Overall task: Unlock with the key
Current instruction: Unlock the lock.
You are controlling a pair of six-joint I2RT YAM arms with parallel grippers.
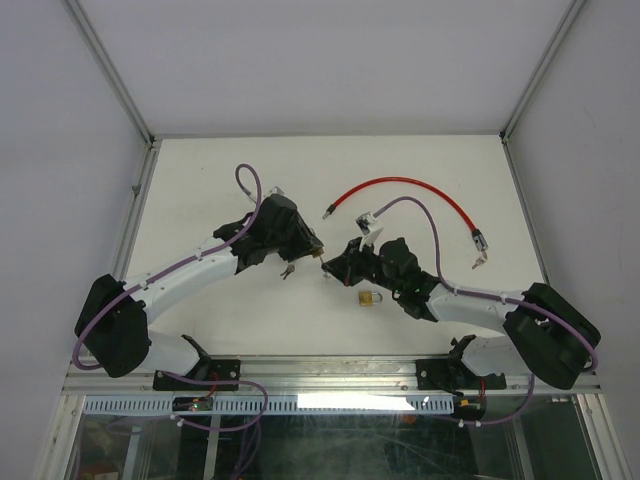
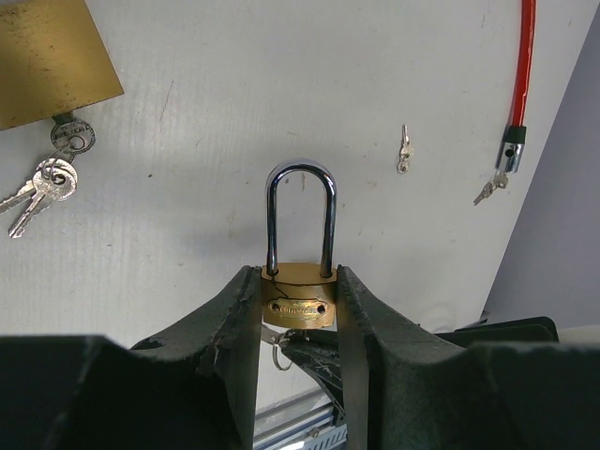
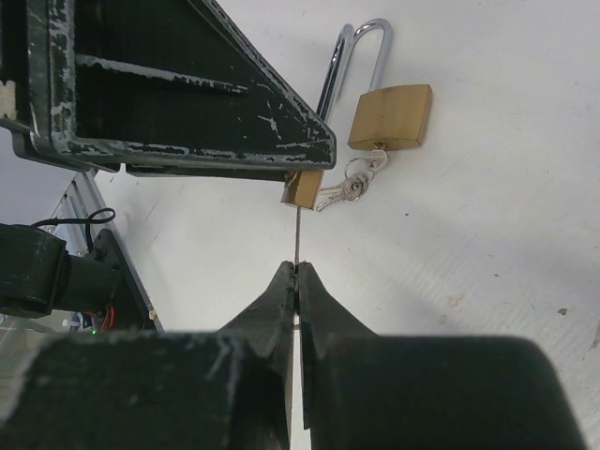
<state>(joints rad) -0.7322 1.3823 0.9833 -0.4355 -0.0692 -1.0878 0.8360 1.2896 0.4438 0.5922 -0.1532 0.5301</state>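
White table (image 1: 250,180) — left gripper (image 2: 297,274), jaws part-open, clamps padlock (image 2: 298,305); right gripper (image 3: 296,269), closed tight, pinches key (image 3: 296,234) at padlock's base. Insertion step, likely — next: seat, turn.

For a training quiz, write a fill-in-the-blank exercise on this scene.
1. The left end effector grips a small brass ____.
2. The right end effector is shut on a thin ____.
3. The cable on the table is coloured ____.
4. The larger lock lying on the table has ____ hanging from it.
Missing: padlock; key; red; keys.
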